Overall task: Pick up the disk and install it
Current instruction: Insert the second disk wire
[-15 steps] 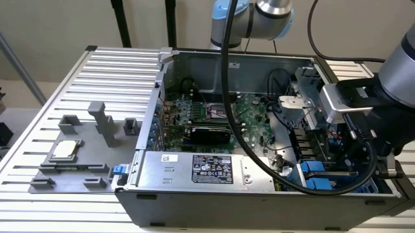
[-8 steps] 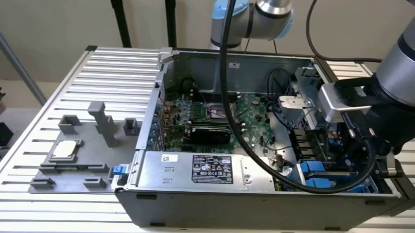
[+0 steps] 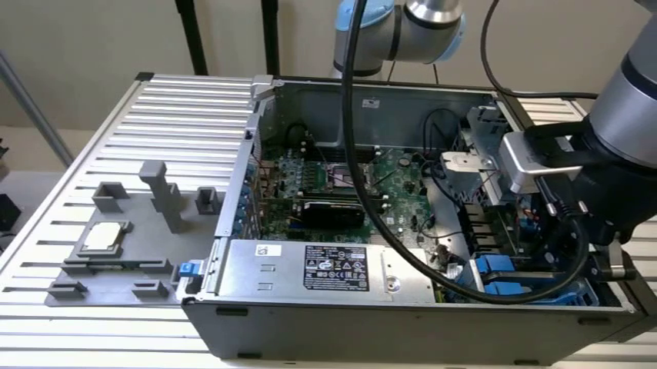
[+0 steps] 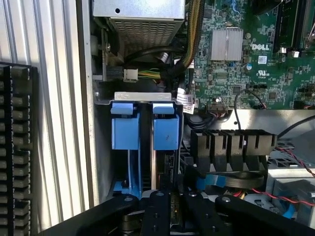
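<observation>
The disk (image 4: 164, 147) stands on edge in the blue drive cage (image 4: 129, 189), at the open case's front corner on the exterior view's right. Its bright blue carrier tab (image 4: 165, 129) sits beside a second blue tab (image 4: 125, 130). My gripper (image 4: 174, 204) is right over the disk's near end, and its black fingers (image 4: 156, 206) are drawn close together on that thin edge. In the exterior view the two blue tabs (image 3: 495, 267) show beside my wrist and black gripper.
The open computer case (image 3: 339, 323) holds a green motherboard (image 3: 349, 181), a power supply (image 3: 318, 265) and loose cables. A grey fixture (image 3: 113, 265) on the slatted table carries a small silver CPU chip (image 3: 104, 236). Black fan ducts (image 4: 231, 142) sit beside the cage.
</observation>
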